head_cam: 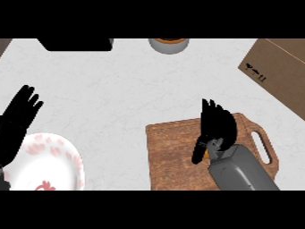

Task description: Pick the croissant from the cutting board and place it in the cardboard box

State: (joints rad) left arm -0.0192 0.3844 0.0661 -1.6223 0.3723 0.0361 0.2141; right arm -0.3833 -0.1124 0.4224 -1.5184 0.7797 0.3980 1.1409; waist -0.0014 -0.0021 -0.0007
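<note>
step: grasping croissant [209,154] | right hand [217,129] over cutting board [174,156], fingers curling round it | next: lift, carry forward-right to cardboard box [290,71]

The cardboard box [288,74] bears small black handling symbols, too small to read; no words show.

A white, faintly marbled tabletop [115,89] carries a brown wooden cutting board [174,156] with a handle slot at lower right and a white plate [49,165] with red flower marks at lower left. A cardboard box [286,71] sits at the right edge, tilted to the frame. Along the far edge stand a black object [75,44] and a pale round container [169,44], well apart from the board.
</note>
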